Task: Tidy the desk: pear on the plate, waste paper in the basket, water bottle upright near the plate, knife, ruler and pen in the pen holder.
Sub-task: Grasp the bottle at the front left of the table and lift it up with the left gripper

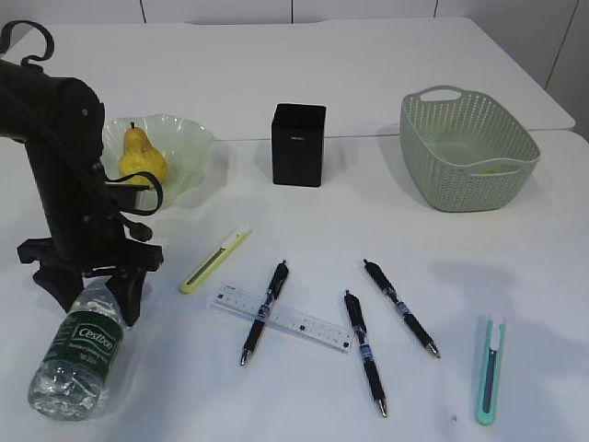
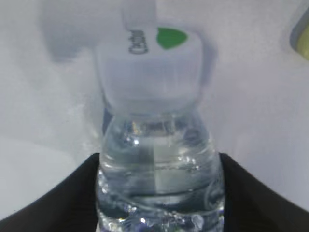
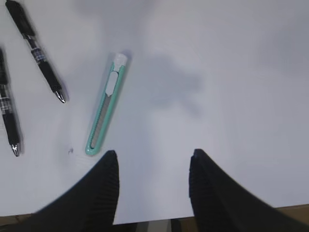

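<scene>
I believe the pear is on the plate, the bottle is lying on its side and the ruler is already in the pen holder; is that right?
Not quite: the ruler still lies on the table, under a pen, as the exterior view shows. The pear is on the plate and the bottle lies on its side.

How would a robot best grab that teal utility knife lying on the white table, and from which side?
Probably across the middle of the teal utility knife, coming straight down from above. It lies flat on the white table, long and thin, so the fingers should close on its two long edges. It has bare table around it; the nearest black pen lies apart. The right gripper hangs open beside it.
</scene>
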You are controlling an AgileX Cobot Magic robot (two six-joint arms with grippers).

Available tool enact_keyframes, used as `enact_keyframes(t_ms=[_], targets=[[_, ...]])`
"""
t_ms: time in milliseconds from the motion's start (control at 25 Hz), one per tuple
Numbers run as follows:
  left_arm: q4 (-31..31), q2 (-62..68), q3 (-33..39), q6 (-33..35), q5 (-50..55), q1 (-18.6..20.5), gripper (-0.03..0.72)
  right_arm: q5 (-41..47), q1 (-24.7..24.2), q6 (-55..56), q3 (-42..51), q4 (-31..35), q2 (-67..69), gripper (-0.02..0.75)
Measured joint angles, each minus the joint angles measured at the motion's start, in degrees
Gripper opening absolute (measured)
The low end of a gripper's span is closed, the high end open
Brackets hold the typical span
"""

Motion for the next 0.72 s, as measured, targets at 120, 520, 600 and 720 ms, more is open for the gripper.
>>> enact_keyframes(t_ms=[120,520,600,720], targets=[[0.9,0.0,0.0,0.0,0.0,0.0,0.446,0.0,0.0,0.0,-0.8,0.0,0.0,0.386],[3.2,0.0,0.0,0.0,-0.3,-0.2,0.382,0.0,0.0,0.0,-0.8,0.0,0.0,0.386],[3.2,0.0,0.0,0.0,-0.3,-0.2,0.382,0.0,0.0,0.0,-0.8,0.0,0.0,0.386],[3.7,-0.5,0.0,-0.3,-0.8,-0.2,0.382,0.0,0.0,0.0,-0.8,0.0,0.0,0.386]])
